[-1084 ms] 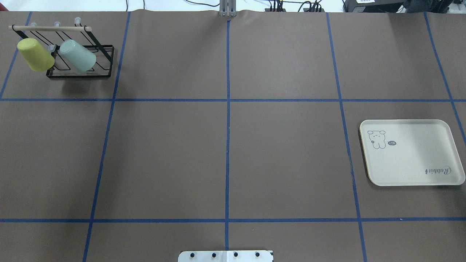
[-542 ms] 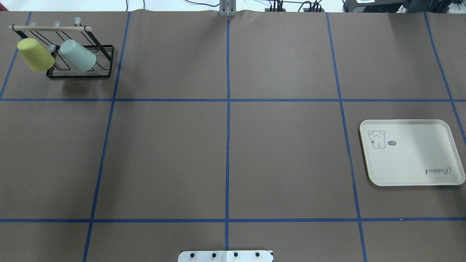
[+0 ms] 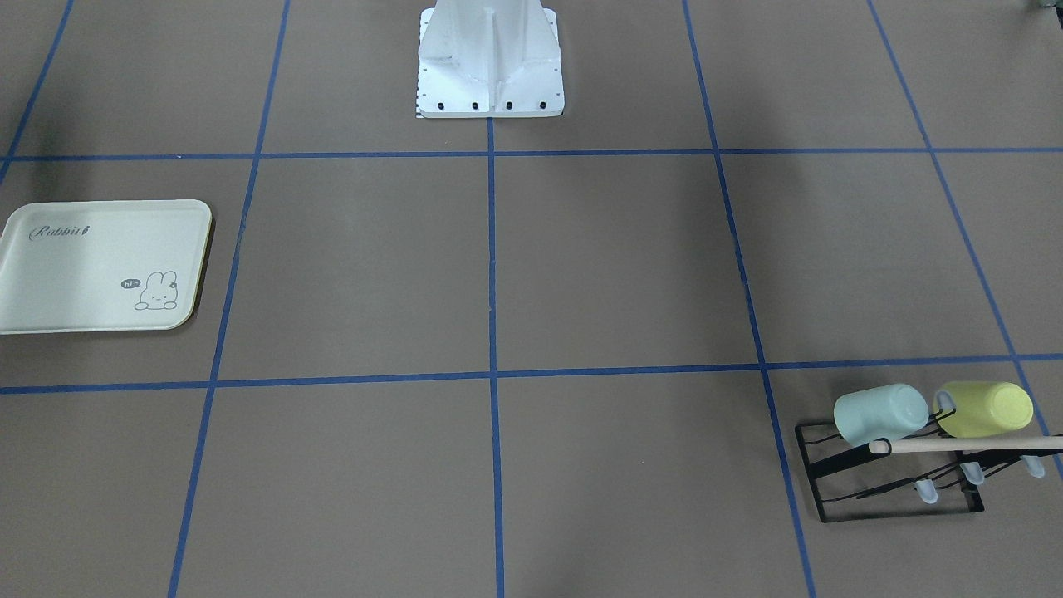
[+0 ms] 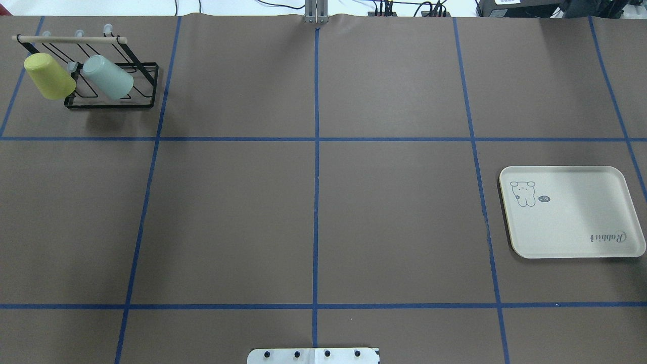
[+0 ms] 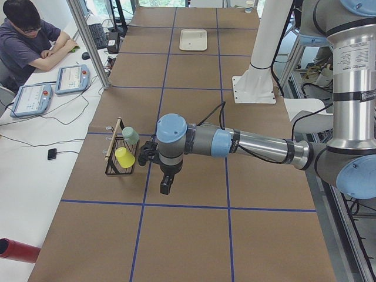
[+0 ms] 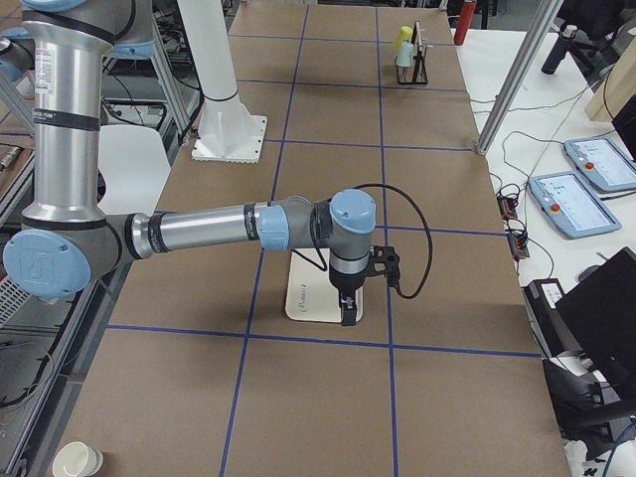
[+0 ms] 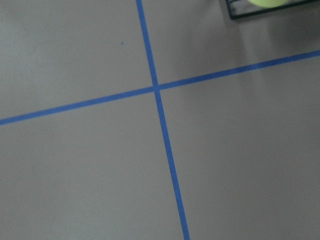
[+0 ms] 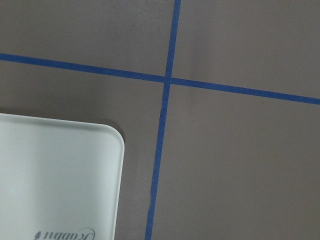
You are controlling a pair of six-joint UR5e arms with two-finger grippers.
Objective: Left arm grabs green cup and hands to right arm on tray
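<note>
The green cup [image 4: 107,77] hangs tilted on a black wire rack [image 4: 111,103] at the far left of the table, beside a yellow-green cup [image 4: 49,76]. The green cup also shows in the front view [image 3: 880,413] and the exterior left view [image 5: 130,136]. The tray [image 4: 571,212] lies flat on the right and holds nothing. My left gripper [image 5: 166,187] shows only in the exterior left view, above the table near the rack; I cannot tell if it is open. My right gripper [image 6: 347,316] shows only in the exterior right view, over the tray's [image 6: 308,298] near edge; I cannot tell its state.
The robot base [image 3: 490,66] stands at the table's near middle edge. Blue tape lines grid the brown table. An operator [image 5: 26,41] sits at a side desk with tablets. A red cylinder [image 5: 17,249] lies on that desk. A paper cup [image 6: 78,459] sits on the table's corner.
</note>
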